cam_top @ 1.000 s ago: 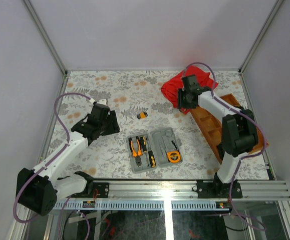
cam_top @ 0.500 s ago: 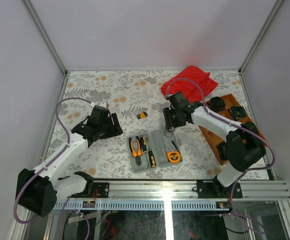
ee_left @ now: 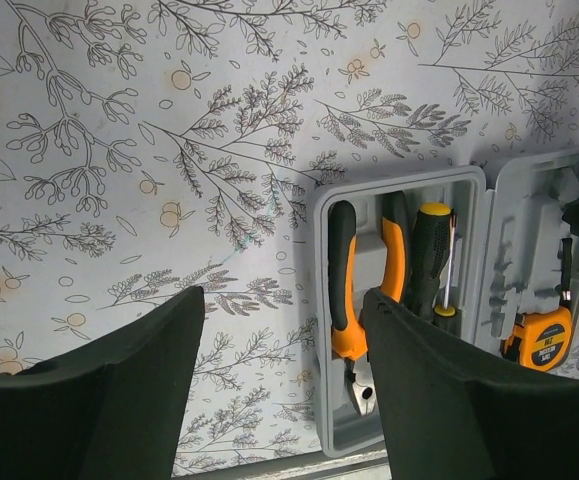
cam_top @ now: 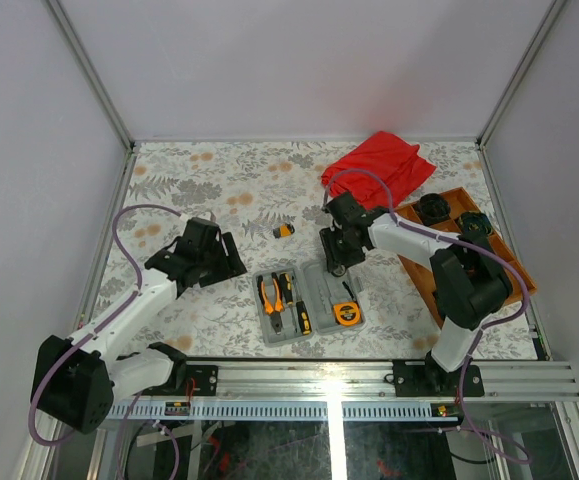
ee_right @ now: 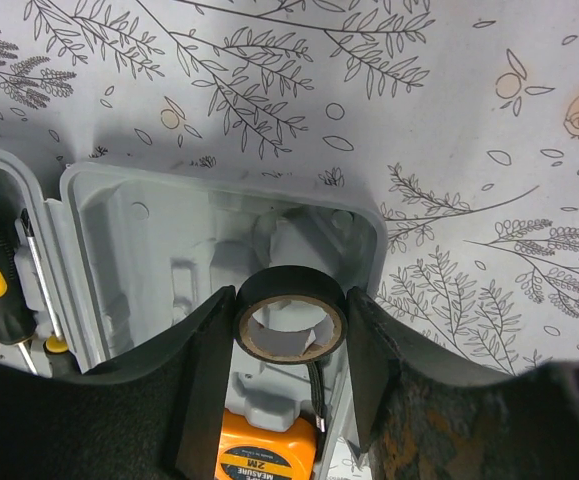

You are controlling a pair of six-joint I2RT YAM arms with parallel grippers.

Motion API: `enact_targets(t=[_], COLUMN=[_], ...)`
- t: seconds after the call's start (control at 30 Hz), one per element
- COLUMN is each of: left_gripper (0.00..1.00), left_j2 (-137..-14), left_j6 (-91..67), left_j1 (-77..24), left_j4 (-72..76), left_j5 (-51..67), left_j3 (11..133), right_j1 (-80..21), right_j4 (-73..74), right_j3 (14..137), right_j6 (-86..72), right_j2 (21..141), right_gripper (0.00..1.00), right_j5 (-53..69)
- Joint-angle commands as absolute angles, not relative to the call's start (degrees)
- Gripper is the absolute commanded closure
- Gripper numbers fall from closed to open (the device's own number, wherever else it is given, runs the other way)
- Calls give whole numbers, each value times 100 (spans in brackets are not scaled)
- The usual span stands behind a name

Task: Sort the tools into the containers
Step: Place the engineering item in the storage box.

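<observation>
On the floral tabletop [cam_top: 219, 190], a shallow grey moulded-plastic case [cam_top: 321, 290] is laid open in two trays. The left tool [ee_left: 281, 295] is held open, empty, just left of the tray lodging orange-handled pliers [ee_left: 344, 300] and screwdrivers [ee_left: 429, 250]. The right tool [ee_right: 291, 330] is clamped on a round black tape roll [ee_right: 291, 283] above the other tray, near the tape measure [ee_right: 264, 450]. A tiny orange-black piece [cam_top: 284, 231] is seen beyond.
</observation>
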State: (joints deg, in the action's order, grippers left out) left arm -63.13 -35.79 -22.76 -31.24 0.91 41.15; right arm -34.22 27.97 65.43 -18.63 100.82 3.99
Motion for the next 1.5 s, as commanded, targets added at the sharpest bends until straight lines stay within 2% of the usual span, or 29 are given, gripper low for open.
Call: enact_targets(t=[0.0,0.53,1.17,1.33,1.47], left_gripper=[36,35,35,36,35], left_j2=[-6219,-6034,-6037,-6059,-6058], left_j6=[-3674,-3753,-3762,-3762,-3766], left_j1=[-2289,-2360,-2373,-2380,-2390], left_j4=[-2958,-2936,-2867,-2839,-2809], left_j5=[208,168,259,267,296], left_j3=[4015,3943,3878,3839,3813], right_j1=[-3489,-3589,-3796,-3814,-3816], right_j4=[2769,2991,3381,3272,3045], right_j3=[6746,6928,7180,7123,6976], right_j6=[-1866,-1820,-1713,-1673,-1634], right_j2=[10140,10298,10237,10087,9938], right_gripper=[57,46,40,40,45], right_j5=[109,-429,-951,-852,-472])
